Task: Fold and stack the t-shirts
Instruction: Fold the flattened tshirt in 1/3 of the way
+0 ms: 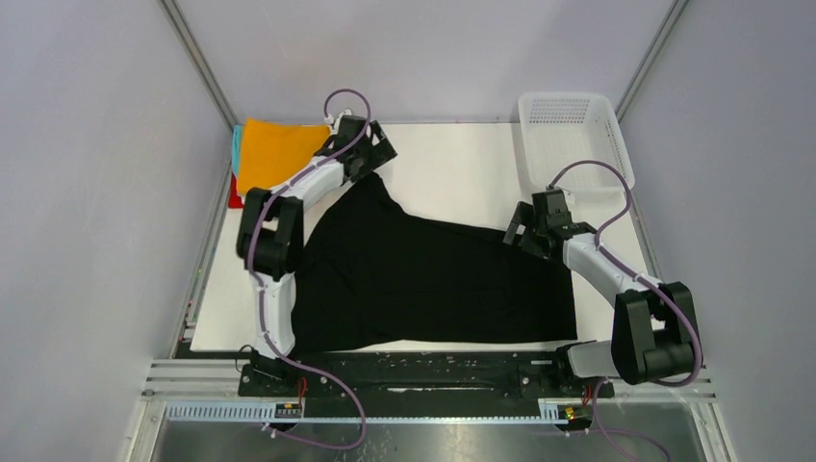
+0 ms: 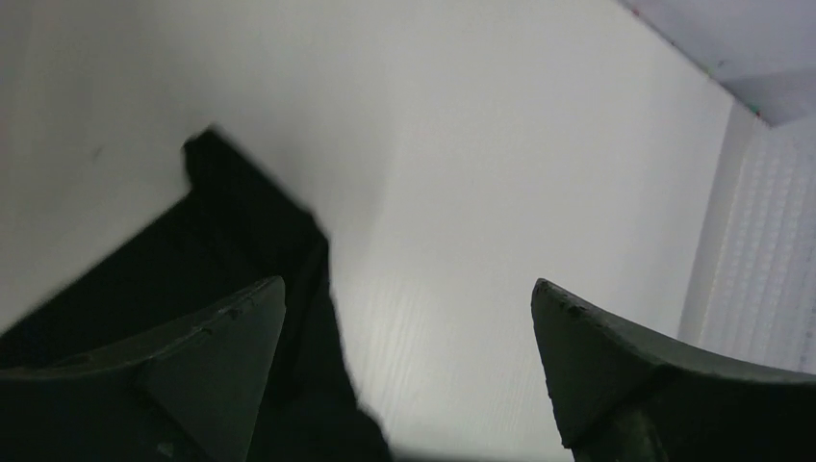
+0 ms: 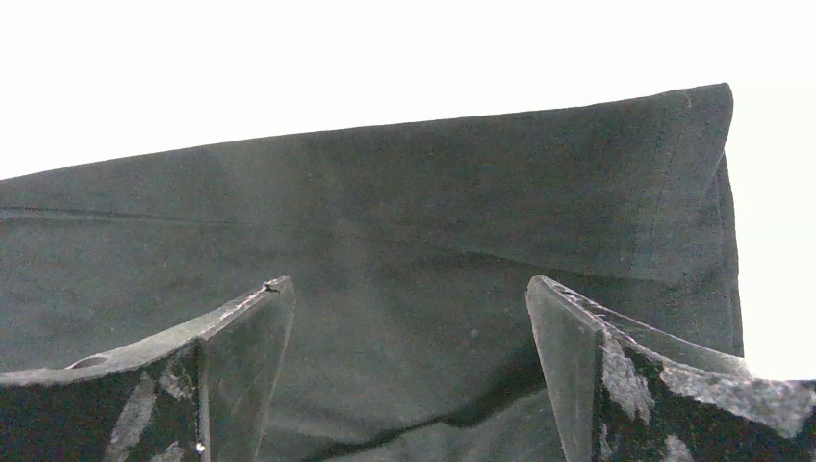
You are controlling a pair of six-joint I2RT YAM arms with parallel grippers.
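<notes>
Left gripper (image 2: 409,322) and right gripper (image 3: 409,308) are hanging wide open and empty over the black t-shirt (image 1: 433,279), which is lying unfolded on the table (image 1: 462,173) while finished folded shirts (image 1: 274,149) are waiting far left.

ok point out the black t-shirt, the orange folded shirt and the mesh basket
black t-shirt (image 1: 433,279), top view, middle of the cloth
orange folded shirt (image 1: 274,149), top view, its top face
white mesh basket (image 1: 573,144), top view, bare floor

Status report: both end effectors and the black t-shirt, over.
Left end effector open, at far corner of black t-shirt. Right end effector open, over its right edge. Cloth spread, not stacked. Basket apart.
</notes>
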